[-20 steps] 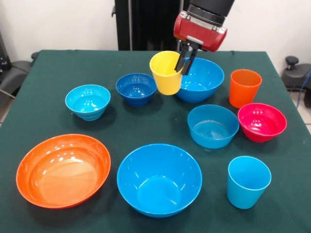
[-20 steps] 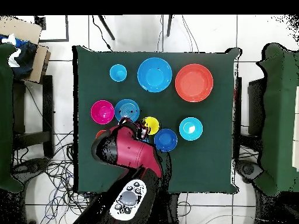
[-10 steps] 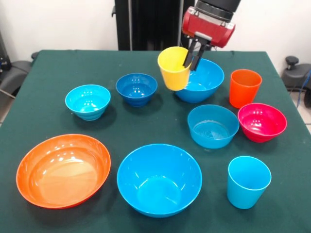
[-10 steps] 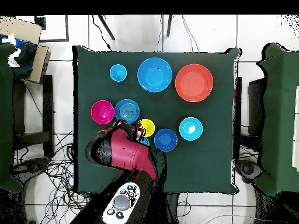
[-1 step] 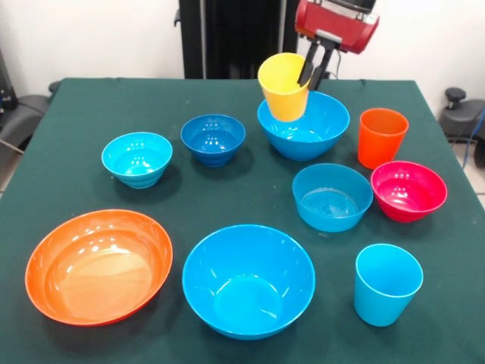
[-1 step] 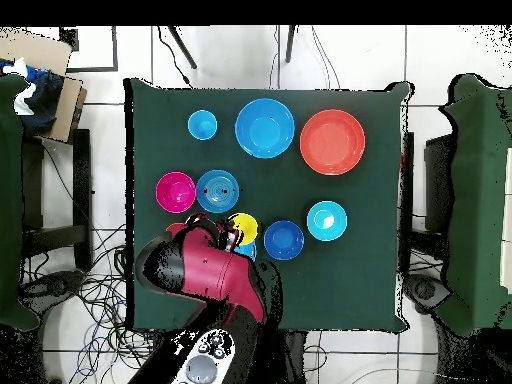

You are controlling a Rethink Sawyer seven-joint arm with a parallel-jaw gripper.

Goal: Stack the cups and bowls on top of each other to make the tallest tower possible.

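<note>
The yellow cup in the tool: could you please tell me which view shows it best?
The front view. There the yellow cup shows its whole side and open mouth, tilted, held by its rim in the tool above the large blue bowl. The overhead view shows only a yellow disc beside the arm.

Cups (image 5: 285, 85) and bowls (image 5: 248, 279): glossy smooth plastic; table (image 5: 91, 106): matt green cloth.

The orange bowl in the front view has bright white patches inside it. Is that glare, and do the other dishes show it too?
Front view: yes, glare from lights above on the glossy wide orange bowl; the large blue bowl beside it and the magenta-red bowl show similar streaks, and each dish casts a soft shadow on the green cloth. Overhead view: only the cyan bowl shows a clear white spot.
</note>
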